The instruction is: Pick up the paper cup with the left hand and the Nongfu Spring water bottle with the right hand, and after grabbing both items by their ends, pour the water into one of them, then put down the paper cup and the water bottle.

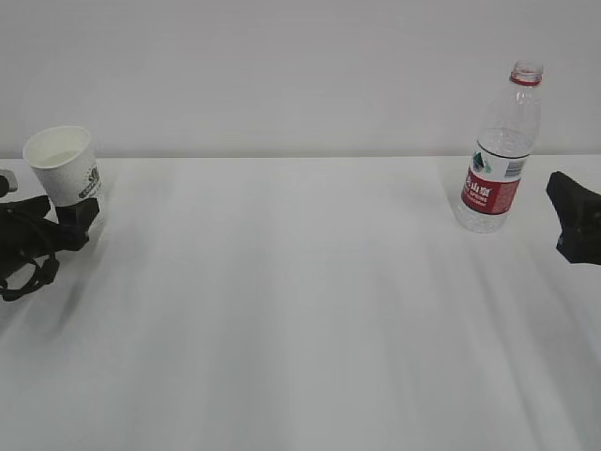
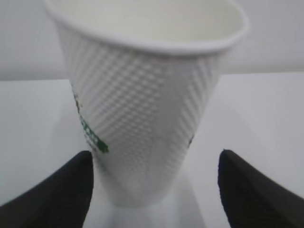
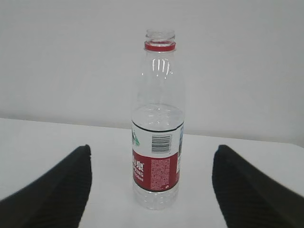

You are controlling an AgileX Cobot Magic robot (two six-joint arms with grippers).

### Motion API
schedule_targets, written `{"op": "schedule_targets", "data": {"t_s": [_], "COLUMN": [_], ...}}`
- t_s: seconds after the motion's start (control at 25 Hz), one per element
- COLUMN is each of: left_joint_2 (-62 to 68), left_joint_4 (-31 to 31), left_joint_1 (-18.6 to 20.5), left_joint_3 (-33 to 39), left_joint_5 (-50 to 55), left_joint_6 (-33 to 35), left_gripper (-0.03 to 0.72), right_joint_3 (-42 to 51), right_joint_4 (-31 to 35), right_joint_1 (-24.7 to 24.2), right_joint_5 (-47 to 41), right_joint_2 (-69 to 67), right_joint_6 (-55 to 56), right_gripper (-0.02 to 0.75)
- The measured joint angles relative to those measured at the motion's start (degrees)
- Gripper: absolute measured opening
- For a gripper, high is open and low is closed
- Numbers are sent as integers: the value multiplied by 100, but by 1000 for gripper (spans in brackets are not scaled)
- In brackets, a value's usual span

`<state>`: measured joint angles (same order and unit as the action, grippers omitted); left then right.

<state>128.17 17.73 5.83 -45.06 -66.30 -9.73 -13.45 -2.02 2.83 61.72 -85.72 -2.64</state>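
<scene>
White table (image 1: 300, 310) under plain pale wall. Water bottle (image 1: 500, 150) upright at far right, uncapped, roughly half full, standing free. Right end effector (image 3: 152, 190) spread, bottle centred between jaws, no contact. Paper cup (image 1: 64, 177) at far left, tilted in exterior view. Left end effector (image 2: 154, 190) spread around cup base; left jaw just beside wall, right jaw clear. Step judged: put-down or release. Next: back both off without tipping cup.

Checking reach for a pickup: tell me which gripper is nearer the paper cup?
Left. The left gripper sits at the paper cup's base, jaws either side; the right gripper is far across the table, beside the bottle.
</scene>
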Motion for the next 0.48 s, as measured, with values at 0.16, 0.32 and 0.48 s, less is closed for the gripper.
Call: {"op": "schedule_targets", "data": {"t_s": [0.16,0.32,0.48], "left_joint_2": [-102,-539,-983], "left_joint_4": [-2,2,2], "left_joint_1": [0,0,0], "left_joint_3": [314,665,1038], "left_joint_5": [17,31,31], "left_joint_6": [0,0,0], "left_gripper": [599,599,586], "right_joint_3": [0,0,0], "right_joint_4": [0,-14,-135], "right_joint_1": [0,0,0], "right_joint_5": [0,0,0], "right_joint_2": [0,0,0], "right_joint_6": [0,0,0], "right_gripper": [593,593,593]}}
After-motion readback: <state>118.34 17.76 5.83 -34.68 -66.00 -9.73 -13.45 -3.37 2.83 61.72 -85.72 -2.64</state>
